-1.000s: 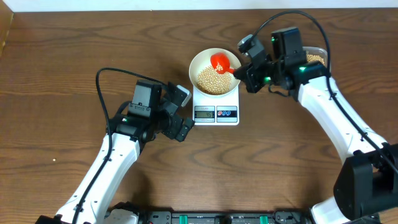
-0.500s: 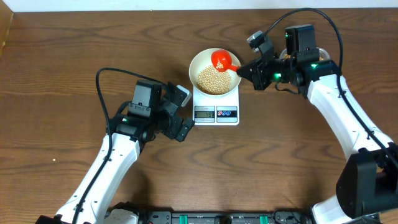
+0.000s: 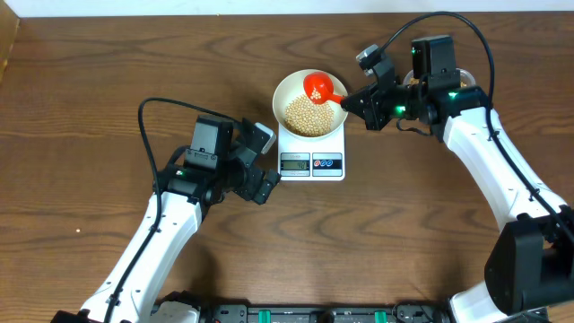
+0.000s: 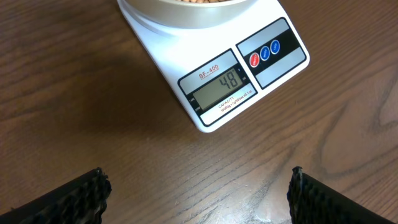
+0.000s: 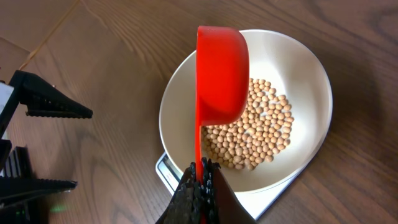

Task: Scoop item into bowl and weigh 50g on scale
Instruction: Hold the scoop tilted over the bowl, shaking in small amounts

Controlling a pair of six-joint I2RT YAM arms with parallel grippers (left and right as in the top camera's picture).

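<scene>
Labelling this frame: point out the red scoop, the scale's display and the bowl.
red scoop (image 5: 222,71), right wrist view, cup's outer wall
scale display (image 4: 219,89), left wrist view, LCD centre
white bowl (image 3: 289,86), overhead view, upper-left wall

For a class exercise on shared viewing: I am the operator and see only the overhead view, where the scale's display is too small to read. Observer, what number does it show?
Observer: In the left wrist view, the display of the scale reads 48.
Operator: Is the right tool really closed on the scoop?
Observer: Yes. The right wrist view shows the right tool shut on the thin handle of the red scoop.
Operator: And the left tool?
Observer: In the left wrist view the left tool stands open, with only bare table between its fingers.
</scene>
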